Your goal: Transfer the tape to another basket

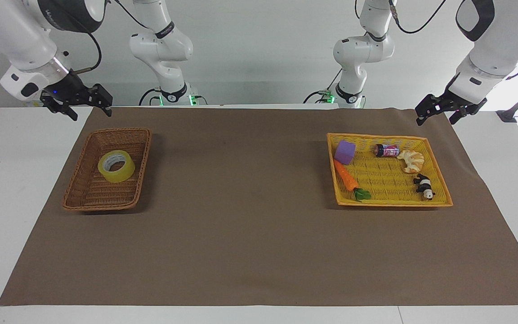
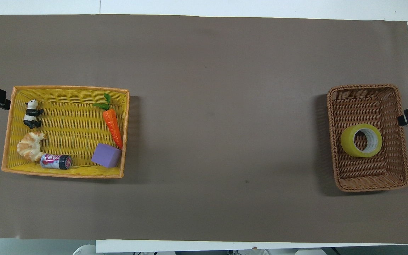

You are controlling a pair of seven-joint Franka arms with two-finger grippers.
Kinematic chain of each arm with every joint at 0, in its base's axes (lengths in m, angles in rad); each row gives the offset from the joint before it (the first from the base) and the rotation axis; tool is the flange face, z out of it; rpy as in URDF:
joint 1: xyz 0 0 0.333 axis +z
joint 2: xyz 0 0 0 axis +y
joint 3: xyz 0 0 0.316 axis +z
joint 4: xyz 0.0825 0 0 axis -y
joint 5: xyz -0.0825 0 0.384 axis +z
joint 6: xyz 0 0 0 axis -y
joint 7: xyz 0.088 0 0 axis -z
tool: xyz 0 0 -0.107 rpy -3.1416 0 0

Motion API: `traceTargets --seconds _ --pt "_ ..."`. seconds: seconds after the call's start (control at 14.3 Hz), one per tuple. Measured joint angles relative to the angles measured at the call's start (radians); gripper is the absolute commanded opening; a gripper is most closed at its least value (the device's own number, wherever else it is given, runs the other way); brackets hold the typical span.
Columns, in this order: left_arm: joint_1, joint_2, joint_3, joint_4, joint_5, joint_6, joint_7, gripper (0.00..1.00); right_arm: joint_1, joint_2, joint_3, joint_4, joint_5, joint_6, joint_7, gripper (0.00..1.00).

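Facing view: translucent yellow tape roll [image 1: 116,166] lies in the brown wicker basket [image 1: 79,194]; right gripper [image 1: 89,109] and left gripper [image 1: 439,113] hover spread, empty. Risk: fingers snagging the sloping wicker wall on descent.

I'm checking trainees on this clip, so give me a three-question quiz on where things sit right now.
1. True or false: the translucent yellow roll of packing tape lies in the brown woven wicker basket.
2. Which item in the bright yellow flat woven tray lies closest to the robots? A) small dark can with a pink label B) black and white panda figure C) orange toy carrot
3. Fill in: the purple foam cube sits just beside the tip of the orange toy ____.

Key: 1 true. 2 A. 3 carrot.

Neither the right gripper nor the left gripper holds anything; both hang off the baskets.
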Motion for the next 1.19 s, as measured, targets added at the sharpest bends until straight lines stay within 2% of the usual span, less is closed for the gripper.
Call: traceTargets --seconds 0.21,0.42,0.84,1.19 --pt "0.011 0.000 0.008 0.000 0.000 0.000 0.000 1.00 0.000 0.063 0.003 0.134 -0.023 -0.066 0.011 1.00" --pt "0.011 -0.001 0.008 0.000 0.000 0.000 0.000 1.00 0.004 0.099 0.025 0.186 -0.052 -0.077 0.022 1.00" --pt "0.011 -0.001 0.008 0.000 0.000 0.000 0.000 1.00 0.034 0.098 0.000 0.177 -0.053 -0.090 0.102 1.00" --pt "0.011 -0.001 0.008 0.000 0.000 0.000 0.000 1.00 0.062 0.027 -0.027 0.086 -0.052 -0.086 0.110 1.00"
